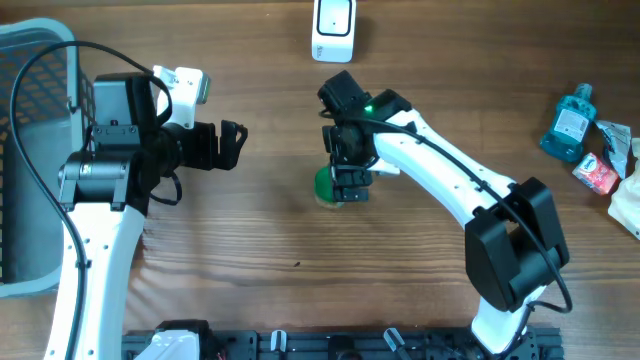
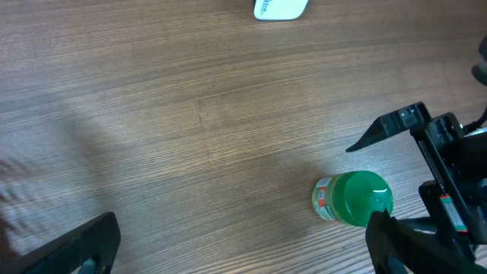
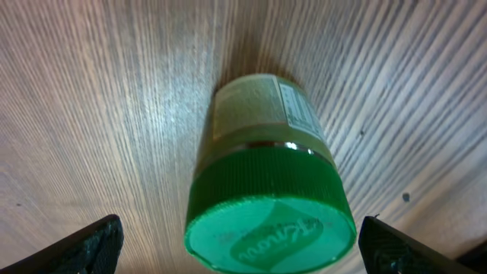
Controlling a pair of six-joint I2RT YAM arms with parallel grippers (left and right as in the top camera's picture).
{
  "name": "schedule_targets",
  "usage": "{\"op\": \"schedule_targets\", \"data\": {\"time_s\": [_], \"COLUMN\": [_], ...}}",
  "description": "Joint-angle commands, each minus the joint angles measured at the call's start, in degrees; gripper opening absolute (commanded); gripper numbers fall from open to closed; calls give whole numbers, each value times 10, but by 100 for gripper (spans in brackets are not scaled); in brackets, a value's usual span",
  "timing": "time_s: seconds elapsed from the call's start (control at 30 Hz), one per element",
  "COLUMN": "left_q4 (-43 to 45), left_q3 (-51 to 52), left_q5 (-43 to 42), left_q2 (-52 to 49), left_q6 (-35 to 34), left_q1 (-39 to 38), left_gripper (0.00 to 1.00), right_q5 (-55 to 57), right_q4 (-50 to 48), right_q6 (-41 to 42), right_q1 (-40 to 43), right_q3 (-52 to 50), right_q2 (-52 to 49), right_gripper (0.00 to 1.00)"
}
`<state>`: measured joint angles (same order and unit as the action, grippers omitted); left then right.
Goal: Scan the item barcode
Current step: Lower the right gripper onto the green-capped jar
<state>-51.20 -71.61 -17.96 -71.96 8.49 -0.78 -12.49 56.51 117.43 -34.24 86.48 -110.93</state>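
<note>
While the right tool [image 3: 243, 247] is hovering with its fingers spread wide, the green-lidded jar [image 3: 262, 152] is standing on the bench [image 1: 250, 250] between them, apparently ungripped. Grasping seems to be the step underway, calling next for closing and lifting. Left of the jar, the left tool [image 1: 232, 145] is idling agape, well apart. Beyond the jar, the white scanner [image 1: 333, 28] is waiting.

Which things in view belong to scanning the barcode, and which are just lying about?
In the job:
- green-capped jar
- white scanner
- right gripper, jaws open on either side of the jar

Lying about:
- blue bottle
- red packet
- pale basket
</note>
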Motion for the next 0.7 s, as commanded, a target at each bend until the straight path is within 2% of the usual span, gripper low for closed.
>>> {"op": "schedule_targets", "data": {"time_s": [0.0,0.67], "left_q4": [1,-1], "left_q3": [-8,-8], "left_q5": [-11,-11], "left_q2": [-2,-2], "left_q6": [-1,-1], "left_q1": [3,3], "left_gripper": [100,100], "right_q5": [37,19], "right_q4": [-2,-20], "right_q6": [11,11], "right_q1": [-1,-19], "right_q3": [1,1], "right_q2": [-3,-49], "right_gripper": [100,99]}}
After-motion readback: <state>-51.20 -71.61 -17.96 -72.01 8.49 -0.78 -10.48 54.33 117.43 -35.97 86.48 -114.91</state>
